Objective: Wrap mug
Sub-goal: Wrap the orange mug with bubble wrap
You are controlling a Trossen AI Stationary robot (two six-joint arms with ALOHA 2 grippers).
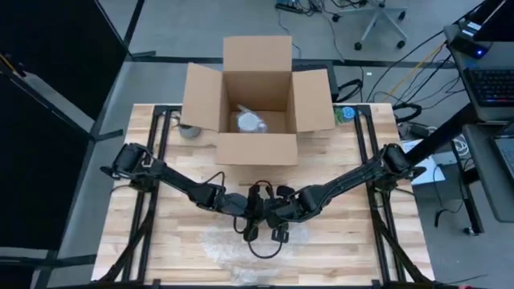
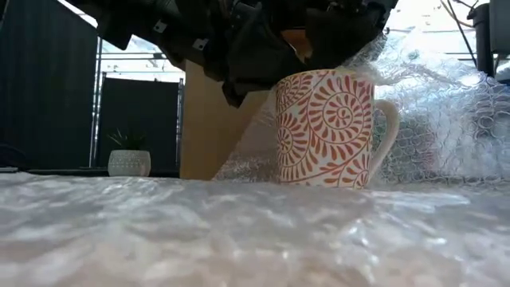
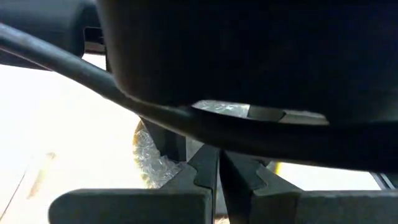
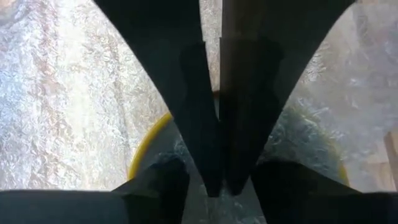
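Both arms meet over the mug [image 2: 325, 127]. The right gripper [image 4: 217, 180] has its jaws pinched on bubble wrap [image 2: 446, 112], seemingly tucking it inside; the left gripper [image 3: 217, 177] has its jaws closed beside them.

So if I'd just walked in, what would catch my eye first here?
Probably the white mug with red swirl patterns, standing upright on a sheet of bubble wrap near the table's front middle. Right above it the two dark arms meet, the left claw and right claw close together over the mug. Behind them an open cardboard box sits at the table's far edge.
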